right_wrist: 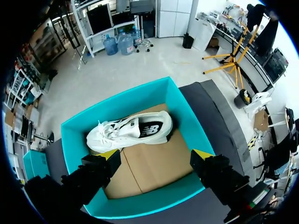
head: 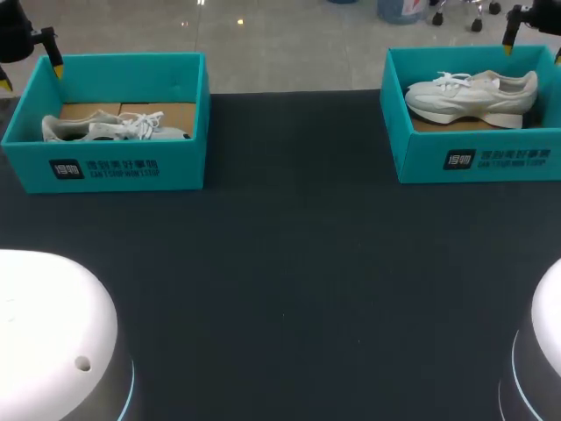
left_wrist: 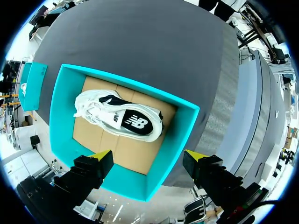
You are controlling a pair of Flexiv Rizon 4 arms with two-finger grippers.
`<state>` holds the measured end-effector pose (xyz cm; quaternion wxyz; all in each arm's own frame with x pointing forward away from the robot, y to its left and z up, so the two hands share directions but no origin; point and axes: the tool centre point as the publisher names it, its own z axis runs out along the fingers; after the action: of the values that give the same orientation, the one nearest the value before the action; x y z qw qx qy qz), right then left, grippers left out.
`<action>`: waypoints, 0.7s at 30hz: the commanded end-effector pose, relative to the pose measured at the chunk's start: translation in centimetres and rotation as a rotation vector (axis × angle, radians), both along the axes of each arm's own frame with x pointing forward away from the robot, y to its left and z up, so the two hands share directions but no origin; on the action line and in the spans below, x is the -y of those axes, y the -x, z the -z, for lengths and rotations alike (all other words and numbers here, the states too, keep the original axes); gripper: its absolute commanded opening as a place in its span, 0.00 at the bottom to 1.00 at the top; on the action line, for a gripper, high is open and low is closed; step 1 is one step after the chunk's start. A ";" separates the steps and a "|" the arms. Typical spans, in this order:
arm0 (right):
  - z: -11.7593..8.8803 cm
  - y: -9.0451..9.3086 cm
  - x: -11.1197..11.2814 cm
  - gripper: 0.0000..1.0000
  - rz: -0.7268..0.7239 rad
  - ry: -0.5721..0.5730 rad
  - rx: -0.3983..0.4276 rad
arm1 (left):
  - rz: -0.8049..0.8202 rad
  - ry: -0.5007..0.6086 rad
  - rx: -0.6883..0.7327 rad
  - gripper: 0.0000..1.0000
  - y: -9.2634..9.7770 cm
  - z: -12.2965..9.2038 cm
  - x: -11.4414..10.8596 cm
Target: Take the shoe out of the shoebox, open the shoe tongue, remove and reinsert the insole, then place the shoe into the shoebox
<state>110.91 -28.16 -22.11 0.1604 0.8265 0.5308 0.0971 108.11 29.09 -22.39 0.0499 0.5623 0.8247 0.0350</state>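
Two teal shoeboxes stand at the table's far corners. The left shoebox [head: 175,167] holds a white shoe [head: 114,128] lying on its cardboard floor; in the left wrist view the same shoe [left_wrist: 119,116] shows its dark insole. My left gripper [head: 31,72] hovers open above that box's far left corner, its yellow fingertips [left_wrist: 100,156] over the box wall [left_wrist: 60,107]. The right shoebox [head: 421,158] holds a second white shoe [head: 473,95]. My right gripper [head: 533,44] hangs open above its far side, the shoe [right_wrist: 131,130] just ahead of its fingers [right_wrist: 110,155].
The dark table mat [head: 289,263] stretches between and in front of the boxes. White rounded arm bases sit at the near left [head: 53,333] and near right [head: 543,351]. Each wrist view catches the other box at its edge.
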 end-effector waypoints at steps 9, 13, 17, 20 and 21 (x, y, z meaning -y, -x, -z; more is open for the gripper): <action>4.9 -5.3 3.0 1.00 -0.039 0.046 -0.090 | 0.001 -0.001 -0.001 1.00 0.0 0.0 0.0; 5.8 -5.7 3.4 1.00 -0.046 0.047 -0.130 | 0.001 -0.001 -0.001 1.00 0.0 0.0 0.0; 6.4 -5.7 3.9 1.00 -0.044 0.031 -0.164 | 0.001 -0.001 -0.001 1.00 0.0 0.0 0.0; 6.9 -5.5 4.1 1.00 -0.048 0.011 -0.210 | 0.001 -0.001 -0.001 1.00 0.0 0.0 0.0; 7.1 -5.4 4.2 1.00 -0.049 0.006 -0.225 | 0.001 -0.001 -0.001 1.00 0.0 0.0 0.0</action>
<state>115.29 -31.89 -28.86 0.1326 0.8144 0.5643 0.0281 108.11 29.10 -22.39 0.0499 0.5622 0.8247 0.0350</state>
